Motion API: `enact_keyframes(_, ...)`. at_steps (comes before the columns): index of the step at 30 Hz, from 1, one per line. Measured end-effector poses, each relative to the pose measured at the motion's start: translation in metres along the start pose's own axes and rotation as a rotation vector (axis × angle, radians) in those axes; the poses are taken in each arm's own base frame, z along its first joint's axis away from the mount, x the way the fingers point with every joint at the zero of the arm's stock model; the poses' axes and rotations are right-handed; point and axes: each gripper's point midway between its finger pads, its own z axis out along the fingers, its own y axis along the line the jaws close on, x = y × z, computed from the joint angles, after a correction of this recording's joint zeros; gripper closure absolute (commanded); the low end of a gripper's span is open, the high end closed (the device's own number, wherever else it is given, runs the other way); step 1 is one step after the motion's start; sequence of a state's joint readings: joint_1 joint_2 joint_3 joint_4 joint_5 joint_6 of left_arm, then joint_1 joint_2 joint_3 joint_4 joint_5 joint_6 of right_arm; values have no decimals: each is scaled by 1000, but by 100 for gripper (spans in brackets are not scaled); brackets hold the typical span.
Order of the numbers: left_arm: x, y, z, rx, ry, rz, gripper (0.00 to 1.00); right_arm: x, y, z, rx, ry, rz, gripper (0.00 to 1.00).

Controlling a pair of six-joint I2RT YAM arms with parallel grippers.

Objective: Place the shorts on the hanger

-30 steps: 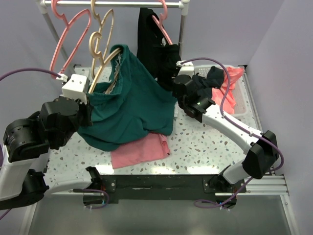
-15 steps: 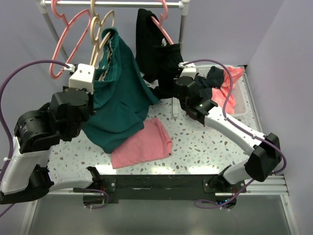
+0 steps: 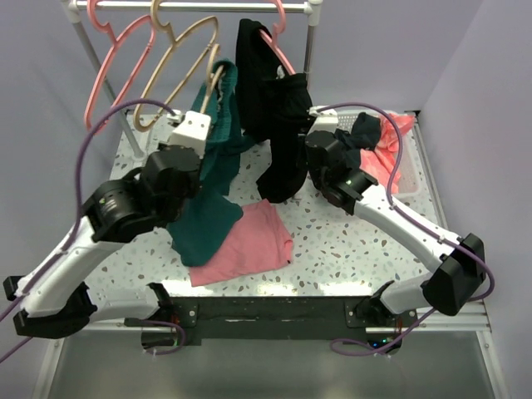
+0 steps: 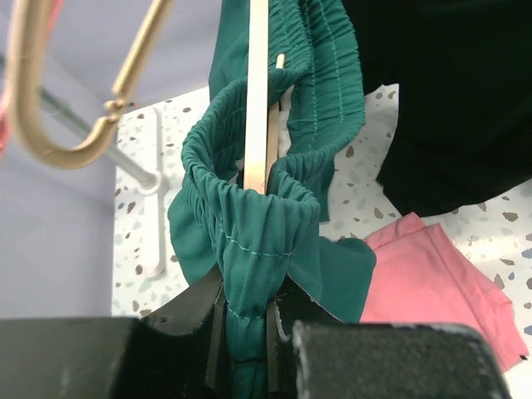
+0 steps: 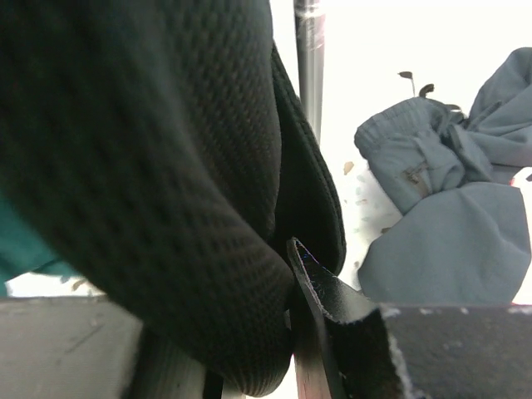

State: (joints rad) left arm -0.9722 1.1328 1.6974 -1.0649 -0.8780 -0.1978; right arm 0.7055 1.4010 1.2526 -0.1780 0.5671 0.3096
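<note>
The dark teal shorts [image 3: 208, 179] hang bunched from my raised left gripper [image 3: 202, 126] below the rack rail. In the left wrist view their gathered waistband [image 4: 249, 208] wraps round the flat tan bar of the hanger [image 4: 258, 75], and my left gripper [image 4: 245, 332] is shut on the fabric just below it. Part of that hanger's arm [image 3: 206, 90] shows above the shorts. A second tan hanger [image 4: 50, 108] curves at the left. My right gripper [image 3: 302, 155] is pressed into the long black garment [image 3: 270, 91]; black knit [image 5: 166, 208] lies between its fingers [image 5: 312, 324].
A pink hanger hangs on the rail [image 3: 199, 7] at the left; another carries the black garment. A flat pink cloth [image 3: 249, 245] lies on the speckled table [image 3: 349, 241]. Black and pink clothes [image 3: 386, 137] fill a tray at the back right. A rack post [image 3: 312, 46] stands behind my right gripper.
My left arm has swung to the right with the shorts. The tan hanger swung right with it. The black garment now hangs lower beside my right gripper.
</note>
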Motion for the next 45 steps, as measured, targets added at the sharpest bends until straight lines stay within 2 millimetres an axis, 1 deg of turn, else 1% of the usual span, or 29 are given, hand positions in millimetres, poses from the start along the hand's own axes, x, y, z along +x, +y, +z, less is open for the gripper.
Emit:
enact_keyframes(2,5,-13,17,18,22,1,100,1,2,-1,-12,7,6,75)
enact_keyframes(3,8,-17,27,29,36,-11,100,1,2,-2,-18,10,9,75)
enact_keyframes(6,14,-15,53,22,70,-46,100,3,3,-5,-31,20,14,75)
enact_keyframes(8,14,-17,63,31,73,-63,100,3,2,-8,-35,22,18,75)
enact_keyframes(13,-1,-27,75,77,32,-102,100,3,2,-12,-42,26,23,75)
enact_keyframes(16,-14,-27,80,89,10,-116,100,4,3,-12,-50,34,21,75)
enact_keyframes(22,-44,-15,94,76,-32,-152,100,5,4,-12,-55,38,20,75)
enact_keyframes(25,-56,-10,102,73,-46,-166,100,6,4,-13,-56,41,19,74)
enact_keyframes(31,-72,-4,121,76,-59,-174,100,3,5,-16,-68,38,24,74)
enact_keyframes(36,-77,-4,141,93,-51,-182,100,1,5,-22,-85,41,31,74)
enact_keyframes(39,-73,-9,150,112,-34,-180,100,-1,7,-26,-101,43,39,74)
enact_keyframes(45,-63,-19,160,152,-20,-177,100,-6,8,-36,-132,39,65,71)
